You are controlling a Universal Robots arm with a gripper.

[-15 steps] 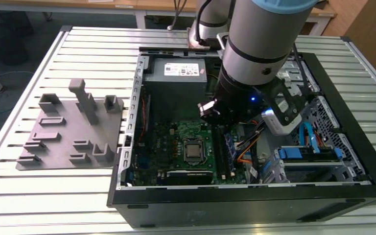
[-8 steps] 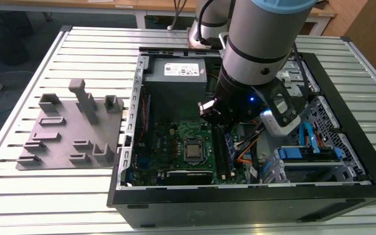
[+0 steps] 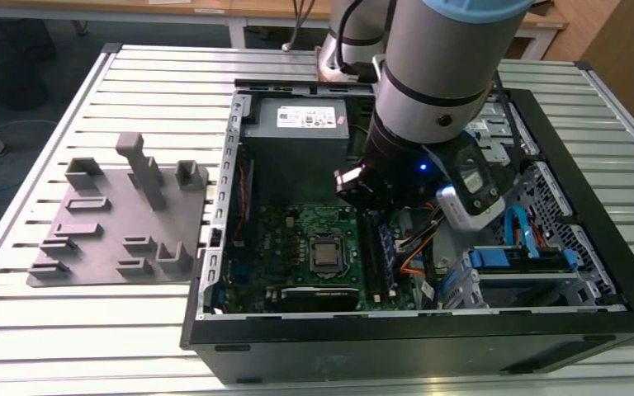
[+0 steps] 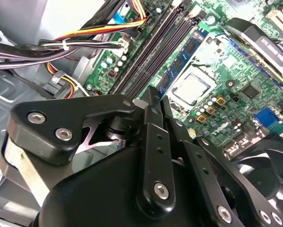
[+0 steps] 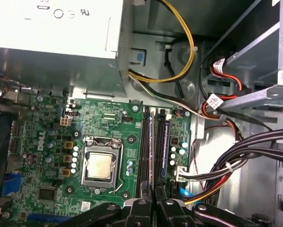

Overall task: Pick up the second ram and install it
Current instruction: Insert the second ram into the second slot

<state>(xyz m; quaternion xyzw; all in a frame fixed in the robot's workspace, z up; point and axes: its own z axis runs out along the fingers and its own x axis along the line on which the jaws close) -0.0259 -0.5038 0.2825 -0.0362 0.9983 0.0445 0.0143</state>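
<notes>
With jaws pinched nearly together, the gripper [image 4: 151,97] hung over one end of the second ram [image 4: 178,64], which stood in a socket beside the processor [image 4: 191,89], near the motherboard's [image 5: 108,111] cable-side edge.

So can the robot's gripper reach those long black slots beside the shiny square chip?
Probably yes. The gripper hangs right over the long black slots, the case lies open, and the cable bundle runs off to one side, not across them.

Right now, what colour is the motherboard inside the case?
Green. The motherboard shows best in the first wrist view.
</notes>
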